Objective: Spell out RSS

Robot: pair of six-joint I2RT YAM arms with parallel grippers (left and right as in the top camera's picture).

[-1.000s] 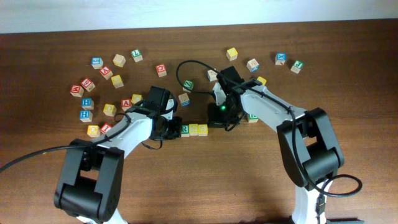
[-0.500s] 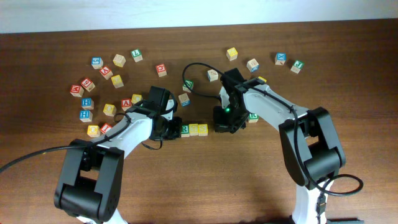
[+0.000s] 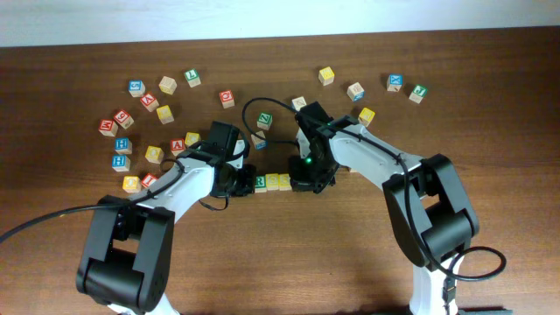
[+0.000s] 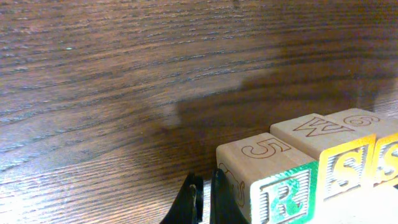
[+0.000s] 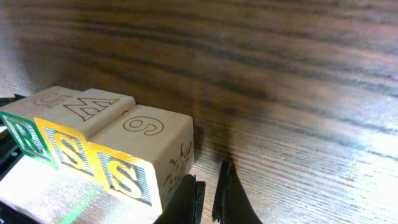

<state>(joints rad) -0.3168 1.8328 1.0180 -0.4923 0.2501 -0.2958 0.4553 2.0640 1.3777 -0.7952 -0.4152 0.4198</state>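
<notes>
Overhead view: R cube (image 3: 261, 182), 1st S cube (image 3: 273, 181) and 2nd S cube (image 3: 284, 181) sit in 1 straight row near the centre of the table (image 3: 350, 262), touching side to side and reading R-S-S from 9 to 3 o'clock. Left gripper (image 3: 248, 181) is at the row's 9 o'clock end, just beside the R cube. Right gripper (image 3: 297, 183) is at the 3 o'clock end, just beside the 2nd S cube. Both are clenched tight, gripping nothing. Loose cubes (image 3: 165, 114) lie scattered from 9 thru 12 to 2 o'clock of the row.

Left wrist cam: fingers (image 4: 219, 200) pressed together at 6 o'clock of frame, w/ the R cube just at their 3 o'clock; can't tell if they touch it. Green R faces the cam, a 5 on top; the 2 yellow S faces follow toward 3 o'clock.

Right wrist cam: fingers (image 5: 227, 186) also together at 6 o'clock, w/ the 2nd S cube at their 9 o'clock; contact unclear.
</notes>
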